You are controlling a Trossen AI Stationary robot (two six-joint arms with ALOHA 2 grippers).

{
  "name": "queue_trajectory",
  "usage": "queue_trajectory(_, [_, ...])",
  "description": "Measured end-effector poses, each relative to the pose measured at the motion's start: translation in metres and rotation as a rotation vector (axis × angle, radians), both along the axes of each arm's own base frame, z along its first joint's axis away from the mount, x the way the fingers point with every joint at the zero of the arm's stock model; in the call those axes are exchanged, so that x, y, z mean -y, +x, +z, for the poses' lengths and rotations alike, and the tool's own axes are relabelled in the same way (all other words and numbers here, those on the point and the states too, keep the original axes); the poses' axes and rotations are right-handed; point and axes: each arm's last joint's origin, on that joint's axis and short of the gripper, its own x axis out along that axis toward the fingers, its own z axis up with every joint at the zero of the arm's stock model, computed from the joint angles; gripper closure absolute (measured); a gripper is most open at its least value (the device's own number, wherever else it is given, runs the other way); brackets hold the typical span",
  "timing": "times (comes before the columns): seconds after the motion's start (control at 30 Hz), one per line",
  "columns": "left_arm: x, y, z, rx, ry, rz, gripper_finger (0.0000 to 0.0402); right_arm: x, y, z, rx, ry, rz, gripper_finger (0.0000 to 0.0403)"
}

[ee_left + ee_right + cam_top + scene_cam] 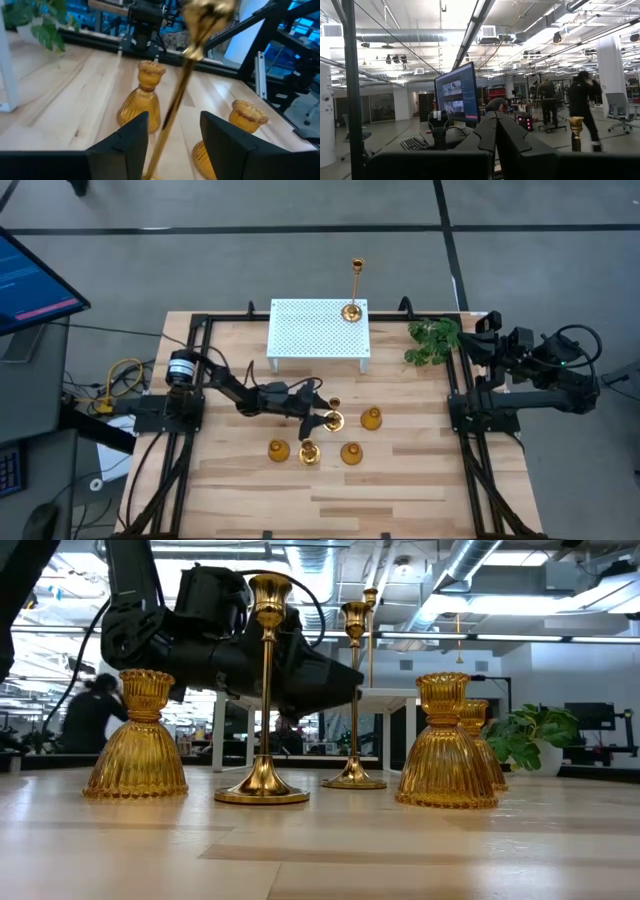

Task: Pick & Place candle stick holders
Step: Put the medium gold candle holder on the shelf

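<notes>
Six shiny gold candle stick holders on a pale plank-wood table (420, 480): three short, ribbed, bell-shaped amber pieces (278, 449) (351, 452) (371, 418) mid-table, two slim polished stems on round bases (308, 452) (333, 420) among them, and the tallest slim stick (352, 308) upright on the white perforated metal stand (315, 330). Beside the stand, a leafy green plant (432, 340). Reaching in low, the left gripper (167, 137), matte black fingers (129, 137) parted either side of a slim stem, gaps visible, not pinching. Resting folded at the table's right edge, the right gripper (496, 131), fingers pressed together, holding nothing.
</notes>
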Motion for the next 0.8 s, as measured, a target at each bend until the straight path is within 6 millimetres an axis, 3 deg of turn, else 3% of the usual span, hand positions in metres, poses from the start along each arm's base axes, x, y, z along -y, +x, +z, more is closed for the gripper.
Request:
queue_trajectory(0.5, [-0.0011, -0.0006, 0.0039, 0.019, 0.021, 0.002, 0.0387, 0.0, 0.0, 0.0, 0.001, 0.003, 0.001, 0.0403])
queue_trajectory(0.8, [-0.0011, -0.0009, 0.0052, 0.02, 0.023, 0.004, 0.0386, 0.0, 0.0, 0.0, 0.001, 0.002, 0.001, 0.0403])
